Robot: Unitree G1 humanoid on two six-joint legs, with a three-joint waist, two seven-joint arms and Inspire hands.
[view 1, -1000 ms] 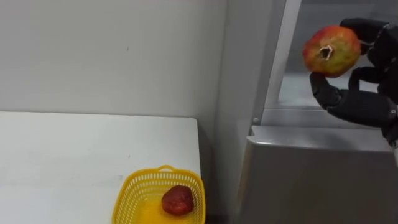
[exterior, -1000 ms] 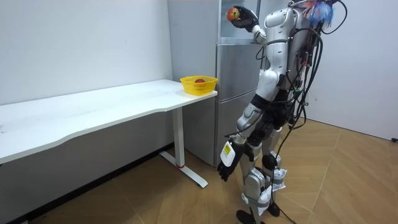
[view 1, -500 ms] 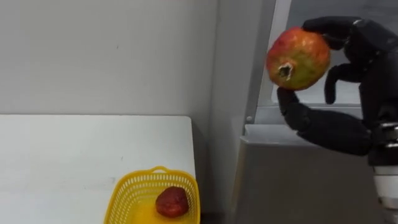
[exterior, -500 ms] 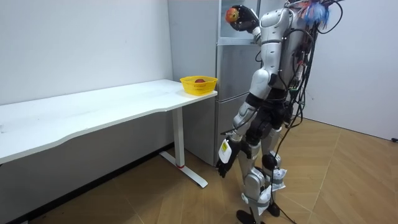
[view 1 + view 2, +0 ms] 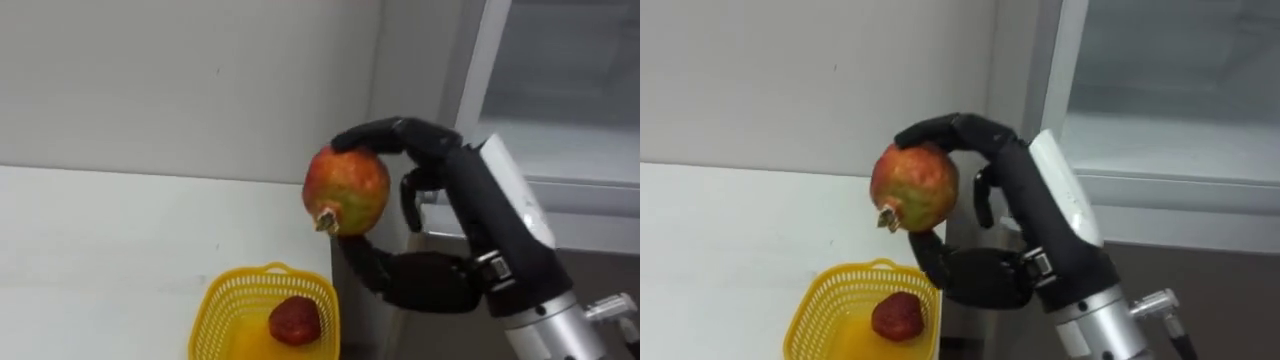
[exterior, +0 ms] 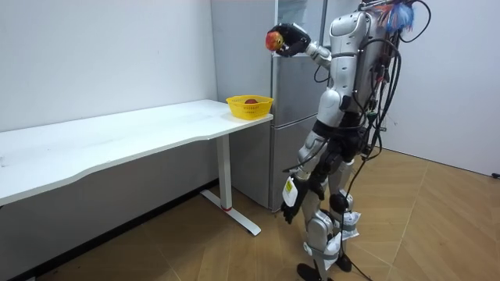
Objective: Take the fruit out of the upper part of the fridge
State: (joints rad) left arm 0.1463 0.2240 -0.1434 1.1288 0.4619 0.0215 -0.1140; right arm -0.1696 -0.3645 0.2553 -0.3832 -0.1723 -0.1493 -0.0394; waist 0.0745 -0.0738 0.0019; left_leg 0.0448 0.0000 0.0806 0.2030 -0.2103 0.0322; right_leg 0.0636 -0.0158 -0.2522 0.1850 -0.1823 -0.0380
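Holds a pomegranate (image 5: 346, 190) aloft in the right robot hand (image 5: 462, 215), clasped round it from above and below, with the small crown end tilted downward. Keeps it outside the fridge (image 6: 293, 117), in the air near the corner of the table (image 5: 100, 240), higher than the yellow basket (image 5: 215, 310) and a little to its fridge side. Shows a smaller red fruit (image 5: 294, 322) lying inside that basket. Stands close to the fridge, by the table's end, with the left robot hand (image 6: 288, 212) hanging low by the thigh; cannot tell its state from the room view. Looks firm and fairly heavy for its size, with a hard, smooth, leathery rind: unlikely to squash, but round enough to roll or slip out of a loose clasp. Best taken round the widest part, top and bottom opposed as here, never by the brittle crown. Probably wants lowering into the basket beside the red fruit, with release only near the bottom, for fear of bruising it or tipping the light basket off the table edge.
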